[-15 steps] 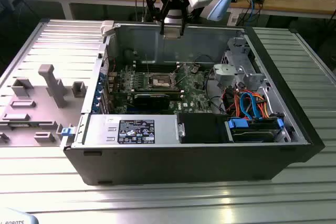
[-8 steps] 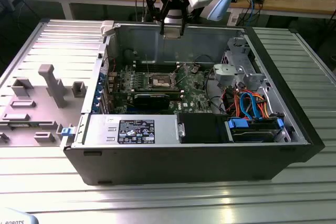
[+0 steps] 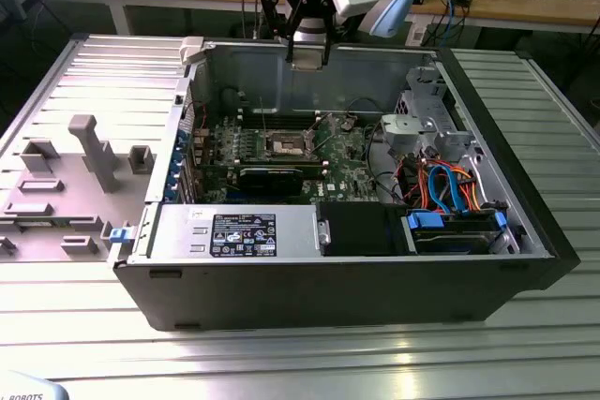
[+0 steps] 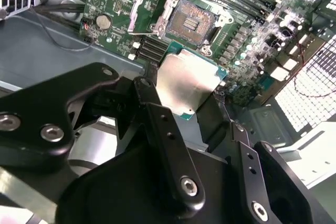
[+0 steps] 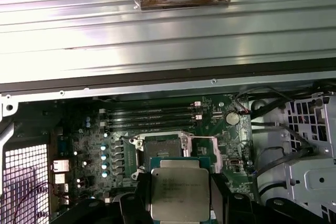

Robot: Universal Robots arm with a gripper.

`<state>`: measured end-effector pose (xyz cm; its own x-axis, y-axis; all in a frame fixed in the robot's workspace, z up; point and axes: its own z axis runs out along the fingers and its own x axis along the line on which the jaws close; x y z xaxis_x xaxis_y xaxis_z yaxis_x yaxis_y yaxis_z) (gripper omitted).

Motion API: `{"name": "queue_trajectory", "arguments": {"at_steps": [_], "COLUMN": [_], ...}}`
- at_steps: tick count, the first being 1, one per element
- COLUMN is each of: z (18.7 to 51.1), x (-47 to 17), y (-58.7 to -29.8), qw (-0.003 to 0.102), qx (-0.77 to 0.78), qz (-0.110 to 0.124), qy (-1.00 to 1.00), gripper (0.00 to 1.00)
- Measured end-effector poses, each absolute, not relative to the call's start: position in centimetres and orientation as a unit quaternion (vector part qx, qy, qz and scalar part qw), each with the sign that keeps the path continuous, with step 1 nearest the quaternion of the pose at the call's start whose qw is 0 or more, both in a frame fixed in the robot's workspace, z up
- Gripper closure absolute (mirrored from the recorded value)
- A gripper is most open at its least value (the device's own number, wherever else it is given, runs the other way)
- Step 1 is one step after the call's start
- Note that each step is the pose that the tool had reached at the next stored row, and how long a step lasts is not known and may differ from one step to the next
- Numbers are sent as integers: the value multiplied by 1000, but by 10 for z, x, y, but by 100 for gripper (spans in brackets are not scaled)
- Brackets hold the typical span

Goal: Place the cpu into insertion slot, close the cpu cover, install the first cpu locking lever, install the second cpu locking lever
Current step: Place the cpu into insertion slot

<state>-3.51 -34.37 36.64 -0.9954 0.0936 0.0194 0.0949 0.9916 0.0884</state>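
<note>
The gripper [image 3: 307, 42] is hovering over the inside of an open computer case [image 3: 375, 278], which is lying on a ribbed metal table [image 3: 281, 353]. Its black fingers [image 4: 157, 116] are clamping two opposite edges of the cpu [image 4: 188, 83], so the claw is closed around the chip. The chip's dull silver top is facing both wrist cameras. The cpu is hanging in the air, well clear of the green motherboard [image 3: 342, 170] and not touching anything but the fingers.

On the board below, the insertion slot [image 5: 160, 153] is lying uncovered, with its dark centre and silver rim exposed. In the second wrist view the slot [image 4: 191, 22] is showing just beyond the held chip. The cpu cover [image 4: 136, 6] is standing swung up from one side of the slot, its square window showing green board through it.

A round coin cell [image 5: 232, 117] is sitting on the board near the slot, and rows of memory slots [image 5: 152, 116] are running along the slot's far side. In the exterior view a long black graphics card [image 3: 272, 178] is lying just near of the slot, a power supply [image 3: 234, 231] is sitting at the near wall, and blue and orange cables [image 3: 445, 185] are bunching at the exterior view's right.
</note>
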Motion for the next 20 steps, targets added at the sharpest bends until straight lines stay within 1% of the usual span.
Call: {"name": "queue_trajectory", "arguments": {"at_steps": [10, 20], "z": [366, 363], "x": [-35, -40], "y": [-344, -343], "qw": [7, 4], "qx": [-67, -125], "qz": [-45, -45], "qy": [-997, -991], "gripper": [46, 46]}}
